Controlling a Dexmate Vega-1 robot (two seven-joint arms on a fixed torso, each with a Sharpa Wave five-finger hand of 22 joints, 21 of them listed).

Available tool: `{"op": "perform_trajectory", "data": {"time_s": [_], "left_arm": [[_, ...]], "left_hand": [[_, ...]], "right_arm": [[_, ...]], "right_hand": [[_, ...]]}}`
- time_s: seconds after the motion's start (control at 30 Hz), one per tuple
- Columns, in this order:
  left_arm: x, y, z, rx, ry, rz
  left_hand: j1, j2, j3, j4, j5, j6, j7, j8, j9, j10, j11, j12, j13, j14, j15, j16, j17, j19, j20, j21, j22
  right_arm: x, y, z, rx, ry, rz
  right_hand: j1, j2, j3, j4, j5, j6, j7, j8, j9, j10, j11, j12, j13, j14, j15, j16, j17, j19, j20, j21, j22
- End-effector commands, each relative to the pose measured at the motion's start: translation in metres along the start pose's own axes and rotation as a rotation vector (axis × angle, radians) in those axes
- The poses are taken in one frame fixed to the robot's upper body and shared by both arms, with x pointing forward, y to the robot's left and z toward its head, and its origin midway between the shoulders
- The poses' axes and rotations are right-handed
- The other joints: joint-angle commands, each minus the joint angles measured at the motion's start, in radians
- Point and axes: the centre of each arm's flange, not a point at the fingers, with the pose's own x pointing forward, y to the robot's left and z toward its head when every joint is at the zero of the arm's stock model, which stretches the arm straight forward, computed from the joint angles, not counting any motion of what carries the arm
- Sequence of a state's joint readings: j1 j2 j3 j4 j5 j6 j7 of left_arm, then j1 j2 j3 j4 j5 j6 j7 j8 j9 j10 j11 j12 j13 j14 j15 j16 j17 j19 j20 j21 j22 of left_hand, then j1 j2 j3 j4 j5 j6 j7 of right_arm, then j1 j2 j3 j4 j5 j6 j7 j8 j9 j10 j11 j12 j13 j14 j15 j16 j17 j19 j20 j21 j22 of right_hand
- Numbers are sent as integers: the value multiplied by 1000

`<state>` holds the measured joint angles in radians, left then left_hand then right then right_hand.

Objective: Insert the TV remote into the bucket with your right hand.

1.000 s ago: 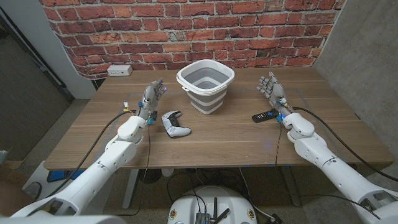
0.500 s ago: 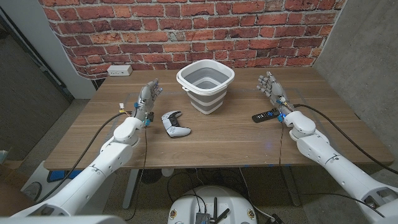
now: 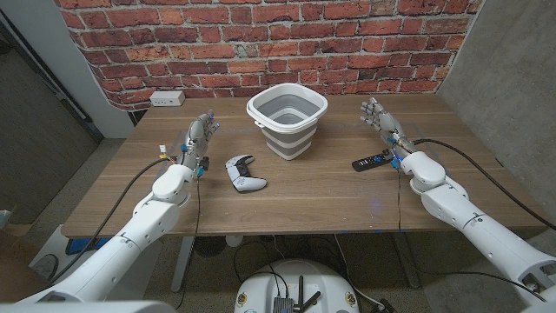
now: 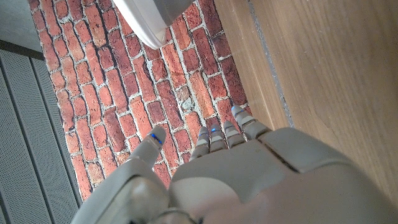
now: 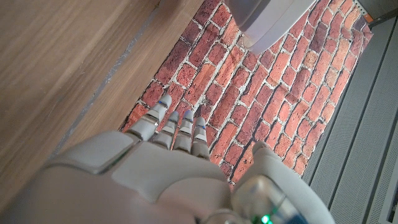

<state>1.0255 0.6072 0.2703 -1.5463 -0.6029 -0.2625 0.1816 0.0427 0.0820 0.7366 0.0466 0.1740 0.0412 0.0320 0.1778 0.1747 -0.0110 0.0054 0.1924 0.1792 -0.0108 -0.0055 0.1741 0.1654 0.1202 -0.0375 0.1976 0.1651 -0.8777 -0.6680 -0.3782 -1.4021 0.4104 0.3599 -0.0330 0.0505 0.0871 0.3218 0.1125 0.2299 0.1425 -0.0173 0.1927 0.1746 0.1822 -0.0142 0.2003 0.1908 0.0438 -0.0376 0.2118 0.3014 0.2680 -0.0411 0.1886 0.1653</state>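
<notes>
Right hand (image 3: 382,123) is raised over the table with fingers spread, and nothing is held. TV remote (image 3: 369,162) is found just beside its wrist, toward the robot's left and a little nearer the robot. Its long axis runs roughly across the table. Bucket (image 3: 287,118) stands farther left.

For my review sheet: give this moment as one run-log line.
phase: pre-grasp | right hand: open, beside TV remote, not touching | left hand: open | bucket: upright, empty | game controller: on table
</notes>
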Motion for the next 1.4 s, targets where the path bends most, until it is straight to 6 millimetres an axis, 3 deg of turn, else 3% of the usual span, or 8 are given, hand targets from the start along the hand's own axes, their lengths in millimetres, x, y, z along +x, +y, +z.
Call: {"op": "perform_trajectory", "data": {"time_s": [0.03,0.4,0.67,0.93,1.4], "left_arm": [[0,1,2,13,3,12],[8,-3,2,21,9,2],[10,-4,2,18,9,7],[12,-2,3,23,13,14],[11,0,3,17,18,23]], "left_hand": [[1,68,2,-4,3,9,-2,5,1,3,0,7,3,2,-2,5,5,9,-44,-2,5],[2,69,3,-7,3,9,-3,5,1,2,-3,6,3,1,-4,3,4,8,-44,-3,5],[2,70,4,-8,3,10,-4,5,1,2,-3,5,3,1,-5,3,4,9,-45,-3,5],[0,70,4,-7,3,12,-3,6,1,3,-4,6,3,3,-4,4,5,10,-45,-3,5],[5,88,11,-6,4,16,0,7,1,13,-3,8,3,6,-1,5,5,10,-41,-4,5]], "right_arm": [[-7,-7,16,-162,-16,27],[-9,-14,39,-418,-26,84],[-12,-16,47,-514,-32,121],[-18,-22,58,-679,-19,208],[-20,-36,70,-908,-26,335]], "right_hand": [[7,36,12,-4,10,9,-3,4,3,4,-7,2,1,12,-45,-4,-1,-5,-18,-1,2],[16,35,19,-12,11,10,-8,2,3,0,-16,-2,0,12,-52,-6,-9,-8,-24,-2,2],[21,33,25,-18,10,6,-11,-1,3,-9,-21,-6,-1,7,-54,-9,-15,-17,-26,-5,2],[29,26,28,-31,6,-11,-20,-8,3,-26,-29,-13,-2,-5,-57,-13,-22,-44,-20,-12,2],[58,29,40,-64,-4,-58,-41,-18,4,-56,-42,-18,-2,-6,-41,-9,-33,-46,-4,-5,2]]}}
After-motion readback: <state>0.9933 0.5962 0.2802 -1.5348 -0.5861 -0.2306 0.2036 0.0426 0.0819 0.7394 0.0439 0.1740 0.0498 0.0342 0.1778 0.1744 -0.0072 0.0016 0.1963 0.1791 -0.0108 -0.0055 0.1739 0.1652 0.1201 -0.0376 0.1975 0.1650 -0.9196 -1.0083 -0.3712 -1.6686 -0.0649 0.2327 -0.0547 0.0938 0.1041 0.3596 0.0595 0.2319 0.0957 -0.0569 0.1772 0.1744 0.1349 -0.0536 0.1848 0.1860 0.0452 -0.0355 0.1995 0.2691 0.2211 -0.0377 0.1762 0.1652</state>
